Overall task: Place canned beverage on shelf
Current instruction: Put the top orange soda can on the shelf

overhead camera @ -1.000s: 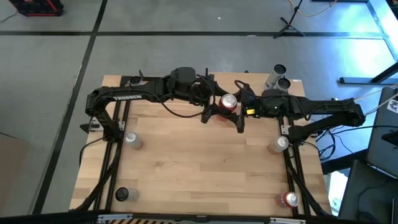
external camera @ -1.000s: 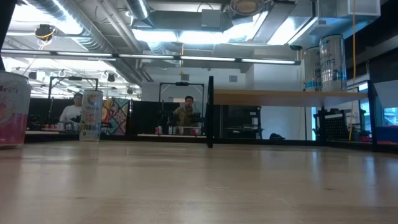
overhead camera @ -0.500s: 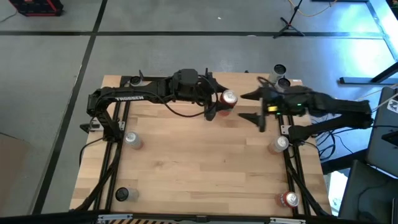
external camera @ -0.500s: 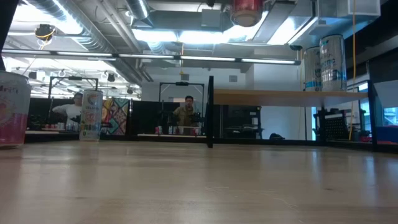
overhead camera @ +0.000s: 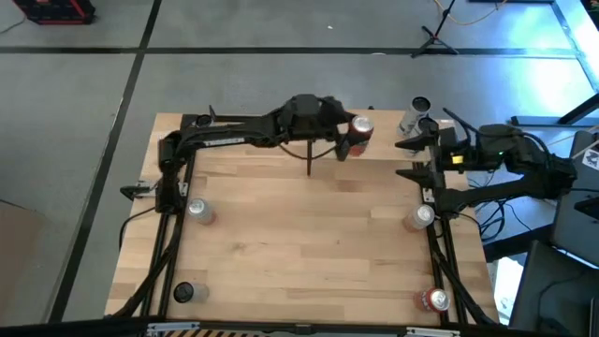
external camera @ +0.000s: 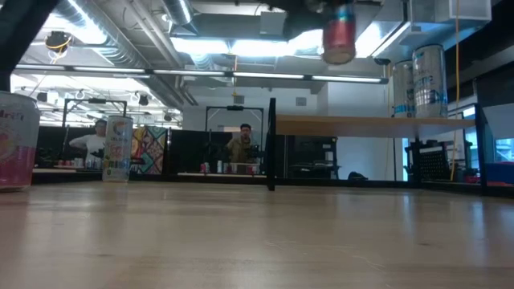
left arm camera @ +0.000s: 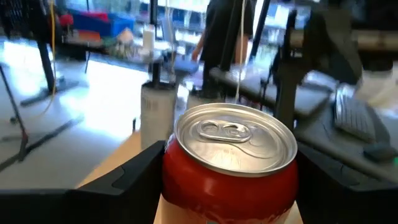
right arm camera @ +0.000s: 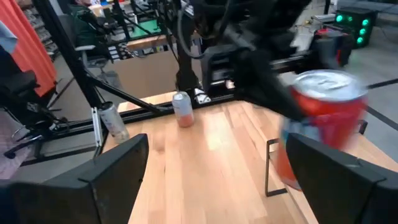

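Observation:
My left gripper [overhead camera: 351,139] is shut on a red can [overhead camera: 359,131] with a silver top, held high over the table's far middle. The low view shows the can [external camera: 339,36] above the level of the shelf [external camera: 373,124], a light-wood board on black posts. Two tall cans [external camera: 426,76] stand on the shelf's right part. My right gripper [overhead camera: 407,157] is open and empty to the right of the red can, which also shows in the right wrist view [right arm camera: 323,118]. My left gripper pinches the red can's side wall just below the rim [left arm camera: 180,174] between its two fingers [left arm camera: 124,183], one on each side. The fingers come level from the table's left. The can stands upright, top up, lifted clear of table and shelf.
Silver cans stand at the table's left [overhead camera: 197,211] and right [overhead camera: 419,217] edges; a dark can [overhead camera: 183,292] and a red one [overhead camera: 435,300] stand at the near corners. A pink can [external camera: 16,140] and a white can [external camera: 118,148] show in the low view. People stand in the room behind.
My left gripper has carried the red can toward the table's right and far edges, toward the shelf, keeping it upright. My right gripper, closed about the can before, has opened and drawn back from it toward the table's right edge.

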`<control>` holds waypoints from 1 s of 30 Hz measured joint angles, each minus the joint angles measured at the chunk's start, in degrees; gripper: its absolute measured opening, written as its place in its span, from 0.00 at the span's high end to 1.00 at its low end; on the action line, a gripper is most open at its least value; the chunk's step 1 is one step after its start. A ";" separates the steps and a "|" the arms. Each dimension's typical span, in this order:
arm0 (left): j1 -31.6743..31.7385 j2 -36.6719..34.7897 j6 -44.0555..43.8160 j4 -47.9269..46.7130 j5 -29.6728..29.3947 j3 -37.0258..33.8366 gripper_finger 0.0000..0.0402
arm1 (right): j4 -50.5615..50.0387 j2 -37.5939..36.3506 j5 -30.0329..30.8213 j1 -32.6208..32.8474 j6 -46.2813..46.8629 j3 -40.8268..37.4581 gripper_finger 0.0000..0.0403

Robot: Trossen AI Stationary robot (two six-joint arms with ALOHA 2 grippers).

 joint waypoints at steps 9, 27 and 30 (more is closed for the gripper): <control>2.42 14.15 0.02 -1.12 -0.47 15.77 0.34 | -0.96 -0.53 -0.92 0.07 -0.82 -0.02 0.08; 7.43 25.12 0.56 9.26 2.88 20.13 0.31 | -3.44 -0.51 0.50 0.00 0.32 -0.07 0.08; 7.32 26.05 1.69 10.16 2.81 20.17 0.31 | -3.93 -0.15 1.81 0.00 0.42 -0.07 0.08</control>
